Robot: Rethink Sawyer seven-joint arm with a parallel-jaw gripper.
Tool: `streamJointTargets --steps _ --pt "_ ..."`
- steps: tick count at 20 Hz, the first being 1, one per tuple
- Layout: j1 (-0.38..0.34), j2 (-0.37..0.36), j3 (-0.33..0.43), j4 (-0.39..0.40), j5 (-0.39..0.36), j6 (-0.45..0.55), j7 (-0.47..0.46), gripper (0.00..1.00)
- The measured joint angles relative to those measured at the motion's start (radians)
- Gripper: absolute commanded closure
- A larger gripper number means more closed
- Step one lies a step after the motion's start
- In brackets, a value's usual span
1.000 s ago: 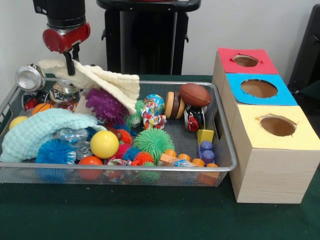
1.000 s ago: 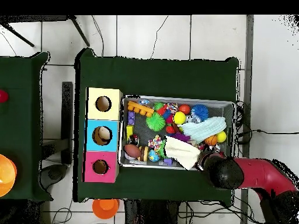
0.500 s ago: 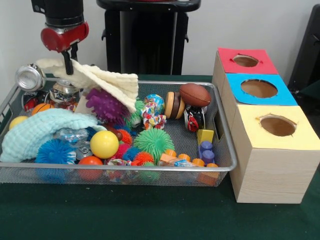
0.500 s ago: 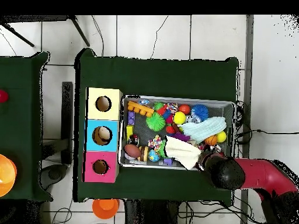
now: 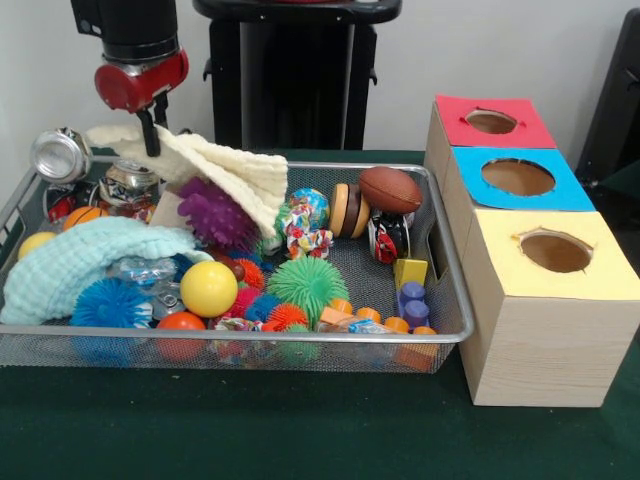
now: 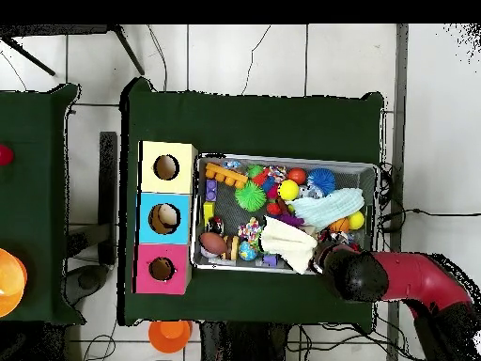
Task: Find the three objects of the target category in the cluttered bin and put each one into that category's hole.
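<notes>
The gripper (image 5: 152, 128) hung over the far corner of the bin (image 5: 445, 335), its jaws pinched shut on one corner of a cream knitted cloth (image 5: 225, 175). From the jaws the cloth sloped down and away, draping over a purple spiky ball (image 5: 212, 214) that sat just below and beside them. Two crushed cans (image 5: 62, 153) lay near the jaws on the other side, close to the bin's rim. A pale blue cloth (image 5: 75, 262) lay lower and nearer the camera, well apart from the jaws. In the overhead view the gripper (image 6: 331, 258) was mostly hidden under the red arm.

Which category was wanted could not be told; the three coloured box holes (image 5: 555, 251) stood beyond the bin's opposite end, well apart from the jaws.

The main risk appeared to be the grip itself: only an edge of knit was held, so it might slip out and fall back over the toys. The trailing cloth might also snag the spiky ball's bristles and drag it over the rim. A swing toward the cans could knock them out of the bin.
</notes>
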Motion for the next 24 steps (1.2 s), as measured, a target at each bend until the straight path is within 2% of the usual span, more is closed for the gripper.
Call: streamJointTargets --steps 12,24 --pt "-0.033 0.028 0.075 0.0 0.011 -0.006 0.0 1.0" --pt "-0.033 0.028 0.091 0.001 0.024 -0.076 0.0 1.0"
